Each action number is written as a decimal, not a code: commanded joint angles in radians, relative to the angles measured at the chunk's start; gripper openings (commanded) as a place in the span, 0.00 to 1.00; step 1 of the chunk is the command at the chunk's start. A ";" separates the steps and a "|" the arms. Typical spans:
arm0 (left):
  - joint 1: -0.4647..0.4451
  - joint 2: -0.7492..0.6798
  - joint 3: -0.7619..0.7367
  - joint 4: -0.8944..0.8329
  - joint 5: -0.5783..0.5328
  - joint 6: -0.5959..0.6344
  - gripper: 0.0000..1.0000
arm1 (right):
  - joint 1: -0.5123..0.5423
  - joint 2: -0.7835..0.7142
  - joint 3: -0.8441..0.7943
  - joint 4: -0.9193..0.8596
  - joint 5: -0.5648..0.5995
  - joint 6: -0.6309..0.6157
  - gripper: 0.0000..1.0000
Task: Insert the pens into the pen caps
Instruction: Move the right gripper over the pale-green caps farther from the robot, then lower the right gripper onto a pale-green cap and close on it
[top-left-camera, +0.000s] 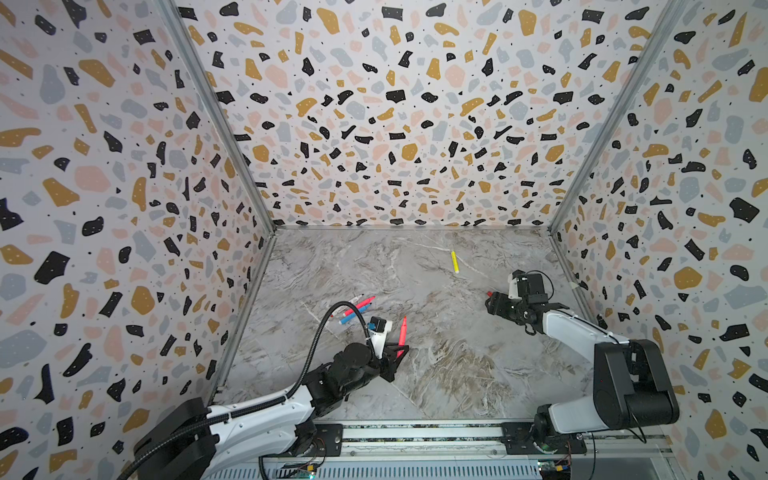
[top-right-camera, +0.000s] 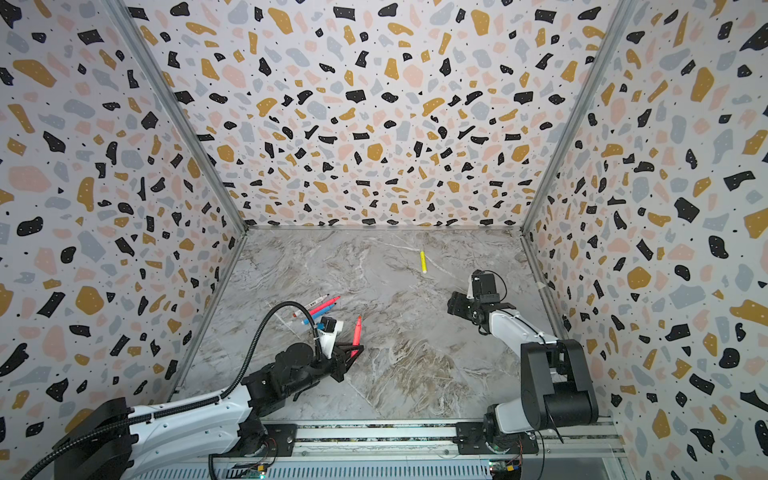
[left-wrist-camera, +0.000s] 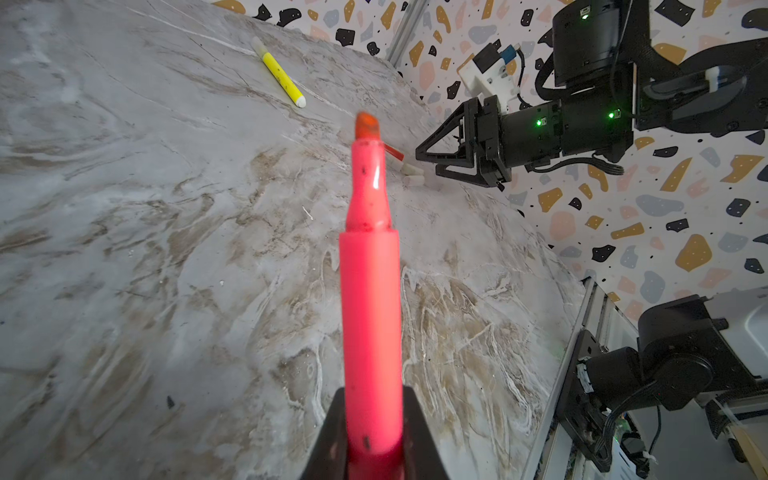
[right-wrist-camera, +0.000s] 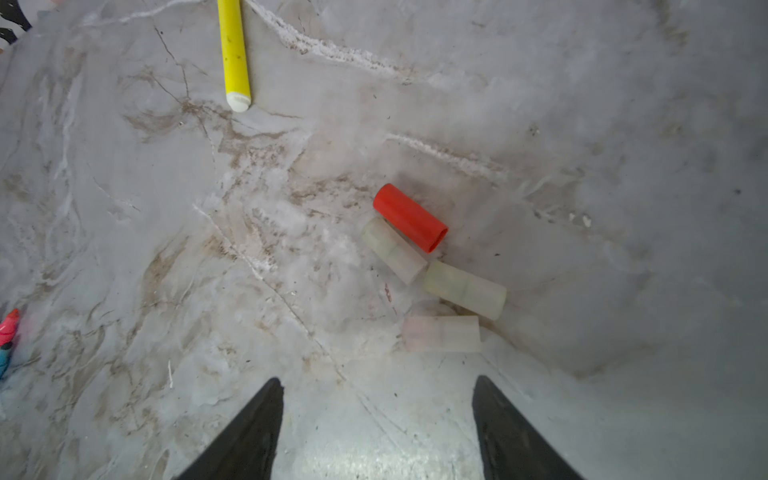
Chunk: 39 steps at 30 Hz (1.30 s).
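The yellow pen (right-wrist-camera: 235, 50) runs off the edge.

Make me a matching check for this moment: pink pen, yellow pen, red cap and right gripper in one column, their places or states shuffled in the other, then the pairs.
Things
1. pink pen
2. yellow pen
3. red cap
4. right gripper

Places or states
A. open and empty
B. lying alone, far from the rest
C. clamped in the left gripper, tip up
D. lying beside the clear caps

Pairs: 1-C, 2-B, 3-D, 4-A
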 joint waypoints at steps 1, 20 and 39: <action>0.005 -0.021 0.000 0.027 -0.012 0.007 0.00 | -0.012 0.016 0.045 -0.002 0.033 -0.032 0.73; 0.005 0.001 0.002 0.031 -0.019 0.009 0.00 | -0.027 0.127 0.085 0.024 0.031 -0.067 0.72; 0.005 0.018 0.008 0.041 -0.016 0.010 0.00 | 0.013 0.168 0.055 0.077 -0.068 -0.064 0.67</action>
